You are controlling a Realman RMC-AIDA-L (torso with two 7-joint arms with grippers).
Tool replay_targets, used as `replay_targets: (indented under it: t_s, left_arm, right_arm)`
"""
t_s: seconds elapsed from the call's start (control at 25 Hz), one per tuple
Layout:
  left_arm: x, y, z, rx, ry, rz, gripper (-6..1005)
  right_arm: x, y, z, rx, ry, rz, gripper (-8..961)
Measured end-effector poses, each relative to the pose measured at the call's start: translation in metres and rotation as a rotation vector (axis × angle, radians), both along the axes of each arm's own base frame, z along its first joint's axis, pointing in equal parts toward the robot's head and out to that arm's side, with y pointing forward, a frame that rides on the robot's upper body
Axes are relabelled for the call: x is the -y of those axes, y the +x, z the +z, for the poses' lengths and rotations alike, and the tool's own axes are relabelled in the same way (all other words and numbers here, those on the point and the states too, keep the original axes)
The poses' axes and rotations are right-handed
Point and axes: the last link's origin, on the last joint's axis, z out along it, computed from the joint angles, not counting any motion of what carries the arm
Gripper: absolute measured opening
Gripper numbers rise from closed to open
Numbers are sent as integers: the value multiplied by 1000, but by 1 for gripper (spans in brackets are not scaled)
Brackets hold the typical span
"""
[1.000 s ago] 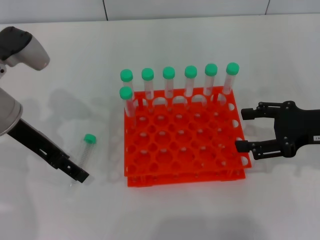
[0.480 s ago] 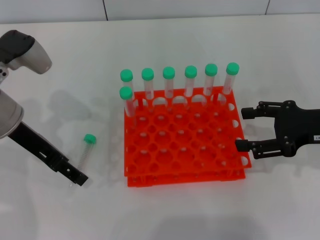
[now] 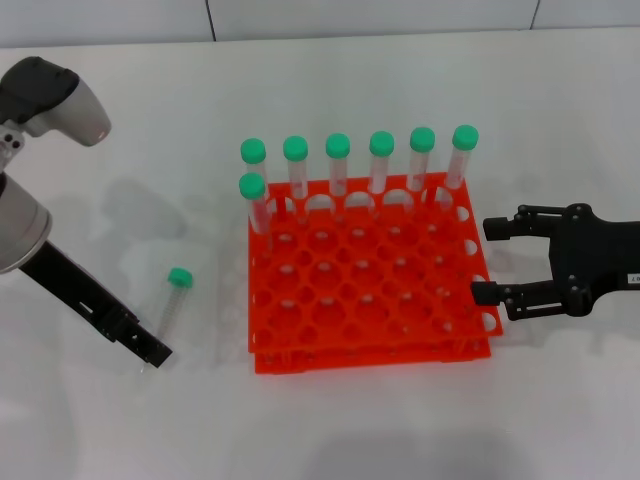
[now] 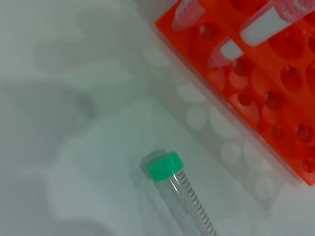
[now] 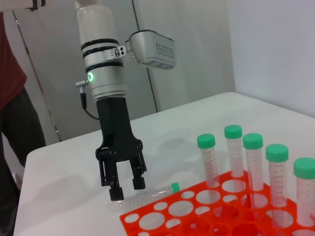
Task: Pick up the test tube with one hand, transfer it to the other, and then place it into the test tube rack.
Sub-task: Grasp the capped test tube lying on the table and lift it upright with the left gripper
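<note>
On the white bench, an orange test tube rack [image 3: 368, 278] holds seven green-capped tubes [image 3: 380, 162] along its far edge.
One loose test tube [image 3: 171, 303] lies flat toward the left edge; the left gripper [image 5: 122, 186], fingers spread, hangs at its tip. The right gripper [image 3: 490, 262] waits open beside the rack's right side.
</note>
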Motion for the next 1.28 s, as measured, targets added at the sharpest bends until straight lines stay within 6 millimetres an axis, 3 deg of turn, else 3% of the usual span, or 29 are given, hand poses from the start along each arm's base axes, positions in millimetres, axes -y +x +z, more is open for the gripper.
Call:
replay_targets:
  t_s: [0.2,1.28]
  left_arm:
    - [0,2,-1,-17,-16,-4,689]
    - [-1,7,-11,-25,-38,-29,636]
  right_arm:
    - [0,0,0,-2,3,1,828]
    - [1,3,0,-17,13,3,820]
